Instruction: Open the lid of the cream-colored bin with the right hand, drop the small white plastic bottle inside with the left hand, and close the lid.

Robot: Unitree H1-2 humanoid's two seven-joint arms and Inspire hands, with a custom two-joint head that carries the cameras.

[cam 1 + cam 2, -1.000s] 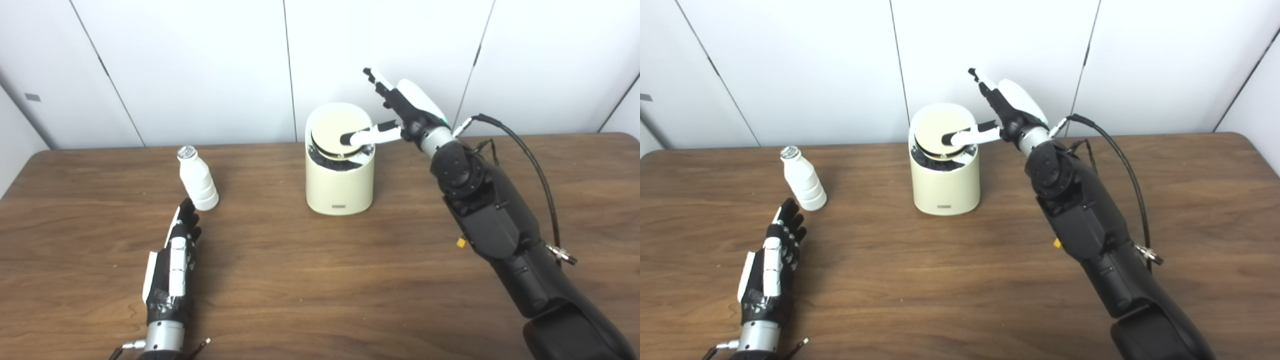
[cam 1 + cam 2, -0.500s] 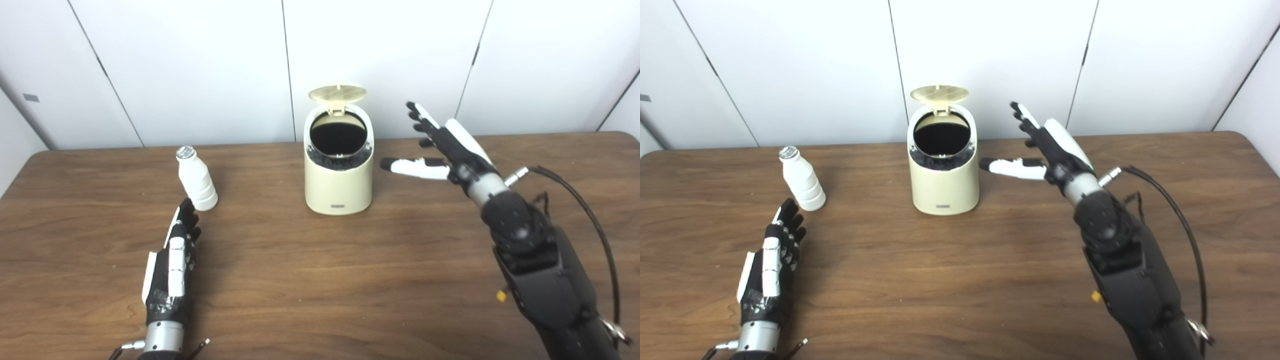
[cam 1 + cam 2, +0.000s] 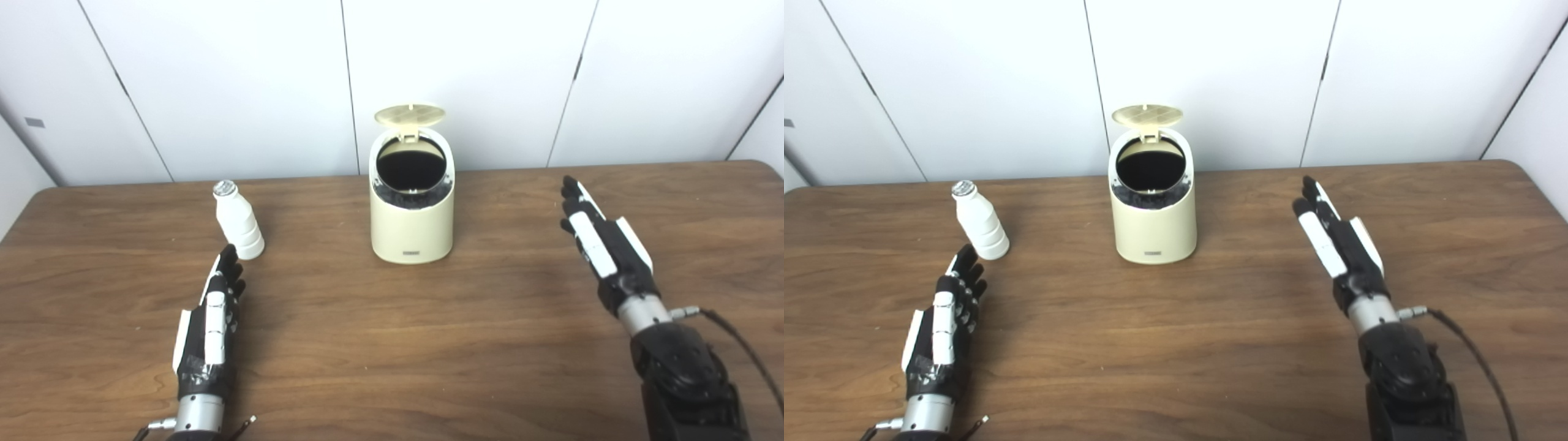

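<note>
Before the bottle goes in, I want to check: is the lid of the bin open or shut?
Open. The lid stands up behind the bin, and the dark round mouth shows.

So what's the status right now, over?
Left hand and right hand open, empty. Cream-colored bin lid up. Small white plastic bottle upright on table, nothing blocking.

Black left hand (image 3: 208,318) and right hand (image 3: 606,251) with white plates, silver wrists

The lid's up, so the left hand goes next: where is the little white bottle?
The bottle stands upright on the table's left side, left of the open bin, just beyond the left hand's fingertips.
</note>
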